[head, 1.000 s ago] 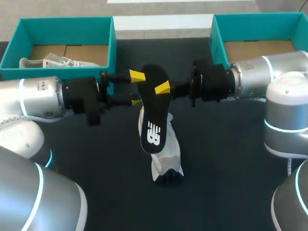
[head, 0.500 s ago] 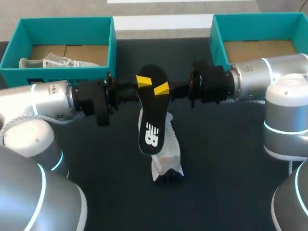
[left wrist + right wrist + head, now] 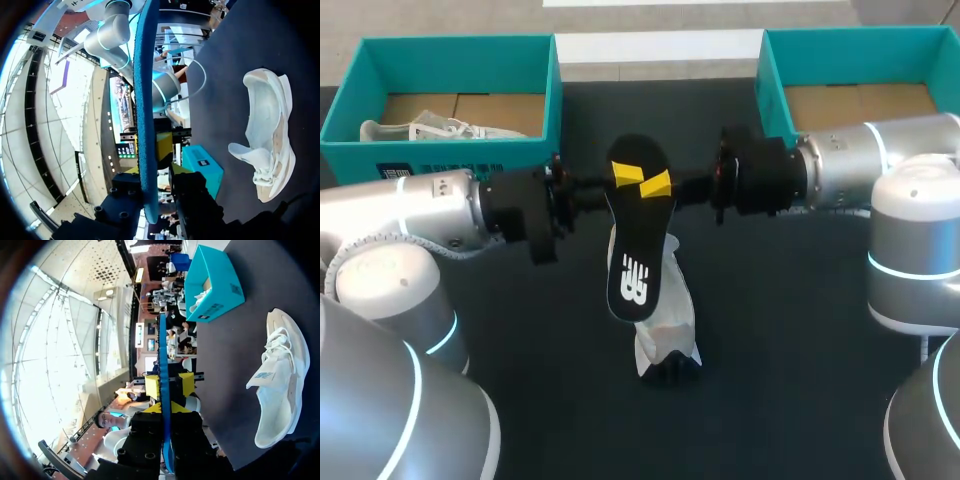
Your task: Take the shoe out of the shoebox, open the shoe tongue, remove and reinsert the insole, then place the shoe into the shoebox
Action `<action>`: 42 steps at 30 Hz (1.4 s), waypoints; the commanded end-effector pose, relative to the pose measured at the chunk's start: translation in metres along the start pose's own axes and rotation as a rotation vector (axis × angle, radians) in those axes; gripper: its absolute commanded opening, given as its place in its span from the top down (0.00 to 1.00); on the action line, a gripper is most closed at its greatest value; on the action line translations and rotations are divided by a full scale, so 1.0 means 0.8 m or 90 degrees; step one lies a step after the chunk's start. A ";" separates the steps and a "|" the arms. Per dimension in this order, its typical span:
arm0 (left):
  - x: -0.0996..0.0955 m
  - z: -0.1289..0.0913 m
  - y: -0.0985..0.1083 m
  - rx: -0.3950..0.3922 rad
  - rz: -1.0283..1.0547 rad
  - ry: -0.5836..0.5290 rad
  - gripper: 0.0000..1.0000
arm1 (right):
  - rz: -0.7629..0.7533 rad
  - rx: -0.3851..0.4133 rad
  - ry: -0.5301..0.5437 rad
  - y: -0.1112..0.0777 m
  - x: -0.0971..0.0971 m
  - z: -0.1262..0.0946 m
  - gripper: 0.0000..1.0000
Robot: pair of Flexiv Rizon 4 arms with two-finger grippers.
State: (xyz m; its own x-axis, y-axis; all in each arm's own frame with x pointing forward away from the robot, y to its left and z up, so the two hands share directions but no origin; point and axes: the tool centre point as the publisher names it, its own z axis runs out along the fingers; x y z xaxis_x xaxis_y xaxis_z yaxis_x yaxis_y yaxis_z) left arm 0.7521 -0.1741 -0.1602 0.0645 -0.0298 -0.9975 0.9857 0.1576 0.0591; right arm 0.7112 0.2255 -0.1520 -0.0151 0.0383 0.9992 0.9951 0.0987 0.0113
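A black insole (image 3: 638,240) with a white logo hangs in the air over the table's middle, its blue underside edge-on in the wrist views (image 3: 145,100) (image 3: 162,350). My left gripper (image 3: 625,175) (image 3: 148,160) comes in from the left and is shut on the insole's far end. From the right, my right gripper (image 3: 657,185) (image 3: 163,410) is shut on that same end. The white shoe (image 3: 667,320) (image 3: 267,135) (image 3: 282,385) lies on the dark table under the insole, on its sole.
A teal shoebox (image 3: 460,45) (image 3: 212,285) at the back left holds another white shoe (image 3: 430,130). A second teal shoebox (image 3: 840,38) (image 3: 202,165) stands at the back right, behind my right arm.
My left arm has moved right toward the insole and its fingers have closed onto it. The right gripper and the shoe have stayed put.
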 end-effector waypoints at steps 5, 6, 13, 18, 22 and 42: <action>0.002 0.003 -0.002 0.003 -0.001 -0.002 0.98 | -0.001 0.000 0.000 0.000 -0.001 0.004 1.00; 0.002 0.003 -0.002 0.004 -0.002 -0.002 1.00 | -0.001 -0.001 0.000 0.000 -0.001 0.004 1.00; 0.004 0.003 -0.003 0.007 -0.012 -0.001 1.00 | -0.001 -0.006 0.000 -0.003 -0.003 0.003 0.92; 0.006 -0.005 -0.001 0.003 -0.026 0.004 1.00 | -0.001 -0.028 -0.012 -0.012 -0.005 -0.007 0.00; 0.008 -0.017 0.001 0.001 -0.051 0.011 1.00 | -0.013 -0.060 -0.029 -0.020 -0.006 -0.023 0.00; 0.008 -0.054 -0.006 0.023 -0.270 0.032 1.00 | -0.306 -0.146 -0.288 -0.038 -0.002 -0.081 0.00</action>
State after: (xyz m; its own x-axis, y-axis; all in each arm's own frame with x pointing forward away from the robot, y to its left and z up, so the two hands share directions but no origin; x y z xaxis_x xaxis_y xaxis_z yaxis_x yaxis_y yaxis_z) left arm 0.7430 -0.1344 -0.1700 -0.3540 -0.0374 -0.9345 0.9285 0.1056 -0.3559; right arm 0.6981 0.1598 -0.1566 -0.4294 0.3470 0.8338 0.8895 0.0027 0.4569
